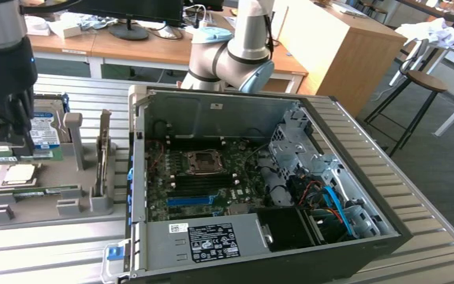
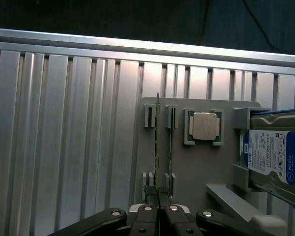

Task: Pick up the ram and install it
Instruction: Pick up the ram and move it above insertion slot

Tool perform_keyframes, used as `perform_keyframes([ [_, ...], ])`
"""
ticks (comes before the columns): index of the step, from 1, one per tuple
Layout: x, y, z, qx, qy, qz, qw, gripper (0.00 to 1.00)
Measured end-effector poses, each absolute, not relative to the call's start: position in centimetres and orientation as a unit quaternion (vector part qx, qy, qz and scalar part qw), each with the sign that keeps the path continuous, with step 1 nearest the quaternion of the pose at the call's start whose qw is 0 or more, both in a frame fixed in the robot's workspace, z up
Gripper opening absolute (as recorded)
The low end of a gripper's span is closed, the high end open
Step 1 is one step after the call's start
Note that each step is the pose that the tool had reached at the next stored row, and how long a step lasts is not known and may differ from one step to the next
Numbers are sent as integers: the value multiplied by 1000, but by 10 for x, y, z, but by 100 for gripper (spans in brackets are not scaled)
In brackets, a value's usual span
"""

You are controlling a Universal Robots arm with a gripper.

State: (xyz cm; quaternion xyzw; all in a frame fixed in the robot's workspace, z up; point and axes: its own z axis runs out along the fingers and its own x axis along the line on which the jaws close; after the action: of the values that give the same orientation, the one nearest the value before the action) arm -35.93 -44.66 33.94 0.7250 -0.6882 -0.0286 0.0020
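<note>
**Gripper pinched on a RAM stick above the parts fixture**

Exterior view: the Universal Robots arm (image 1: 235,53) rises from behind the open computer case (image 1: 211,112) and reaches towards the exterior view's left. There the dark gripper (image 1: 5,142) points down over the grey parts fixture (image 1: 77,177). Its body stands in front of the hard drive (image 1: 42,127), and the processor (image 1: 20,173) lies in its pocket just below. The case lies on its side with the motherboard (image 1: 203,183) exposed and the power supply (image 1: 203,236) at its near edge. Fixture and case both rest on a ribbed aluminium table (image 1: 54,260). Behind are wooden desks (image 1: 345,41) and a round stool (image 1: 424,80).

Wrist view: the camera looks straight down the gripper (image 2: 158,196). The fingers (image 2: 148,199) are drawn narrowly together, and the near end of the ram (image 2: 157,147) sits between them, apparently clamped. The ram is seen edge-on as a thin line, held upright, lifted out of the slotted holders of the fixture (image 2: 186,167). A second stick (image 2: 170,147) stands just beside it in the neighbouring slots. Next comes the square processor (image 2: 204,126) in its frame, then the blue-labelled hard drive (image 2: 272,157). The slatted table (image 2: 64,137) lies under the fixture, with dark floor beyond its edge.
</note>
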Motion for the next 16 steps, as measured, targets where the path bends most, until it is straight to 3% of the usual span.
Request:
perform_keyframes([
  [16,-359,-447,372,725,-688,-29,2,11],
])
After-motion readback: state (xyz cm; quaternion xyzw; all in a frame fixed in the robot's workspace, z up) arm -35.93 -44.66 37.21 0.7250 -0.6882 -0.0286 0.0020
